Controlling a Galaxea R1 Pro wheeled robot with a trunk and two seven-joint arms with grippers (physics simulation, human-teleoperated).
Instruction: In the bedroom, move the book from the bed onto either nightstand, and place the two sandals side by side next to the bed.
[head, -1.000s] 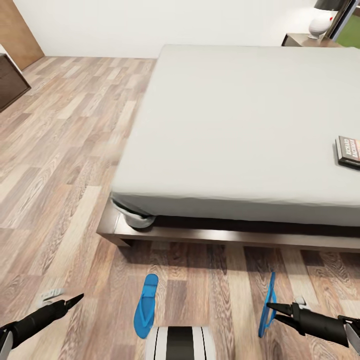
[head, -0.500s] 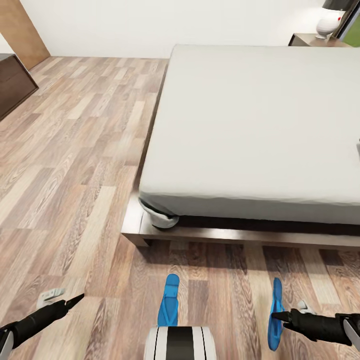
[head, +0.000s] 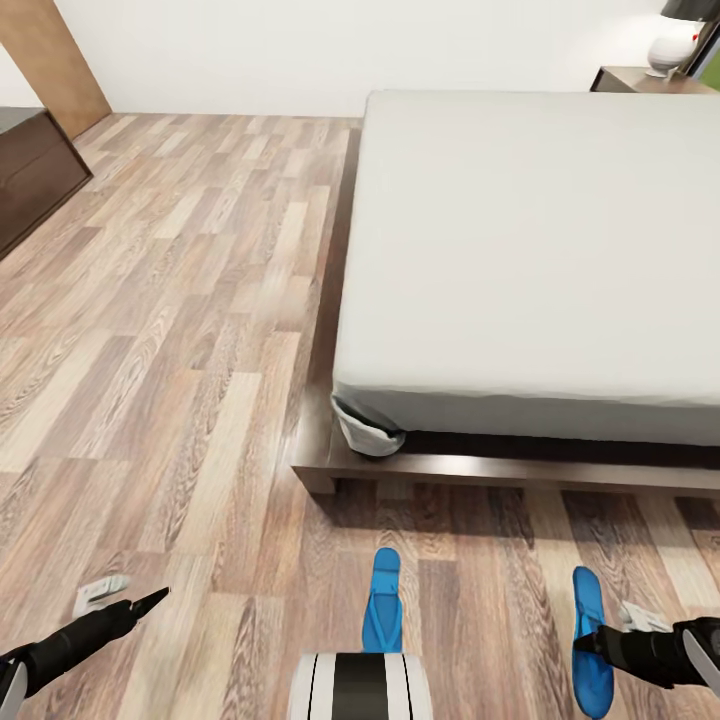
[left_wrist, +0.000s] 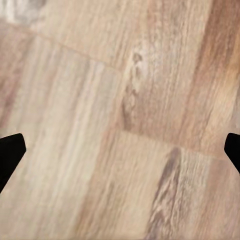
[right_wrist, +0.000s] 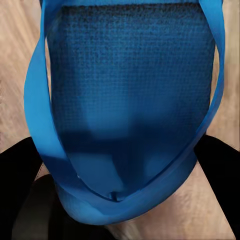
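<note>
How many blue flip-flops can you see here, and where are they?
2. One sandal lies on the wood floor in front of the bed. The other sandal is to its right, at the right gripper.

The head camera looks steeply down from above over the bed (head: 540, 250) corner and plank floor (head: 170, 330). The left wrist camera hovers close over bare floor; the right presses against a sandal (right_wrist: 130, 110), apparently the one shared at the head view's lower right.
</note>
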